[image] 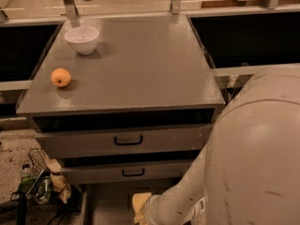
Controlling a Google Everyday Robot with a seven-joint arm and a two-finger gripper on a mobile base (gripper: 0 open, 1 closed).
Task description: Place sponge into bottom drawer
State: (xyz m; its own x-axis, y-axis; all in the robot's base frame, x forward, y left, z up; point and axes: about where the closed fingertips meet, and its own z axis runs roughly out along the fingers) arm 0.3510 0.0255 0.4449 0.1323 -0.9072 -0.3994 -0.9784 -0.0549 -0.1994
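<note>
Sponge: a pale yellow foam block (140, 203) at the bottom edge of the view, within the opening of the pulled-out drawer and pressed against the end of the arm. Only part of it shows, and it is unclear whether it rests on the drawer floor or hangs above it.
Gripper: the gripper (150, 213) is low in front of the cabinet, right at the sponge and mostly hidden by the wrist. Whether it is clamped on the sponge or free of it, I cannot tell.
Handling: the sponge is likely light, soft and springy. It should squash under a pinch, not slip, and a short drop would not hurt it. The best hold is across the narrow waist of its curved sides, near the middle.
Drawer: the bottom drawer (108, 205) stands open, with flat grey floor showing left of the sponge.
Arm: the white arm (255, 163) fills the right foreground and reaches down and left.
Upper drawers: two of them, (93, 143) and (89, 173), each with a black handle and each slightly ajar.
Cabinet top: an orange (61, 77) sits near the left edge, with a white bowl (82, 39) behind it and well apart from it.
</note>
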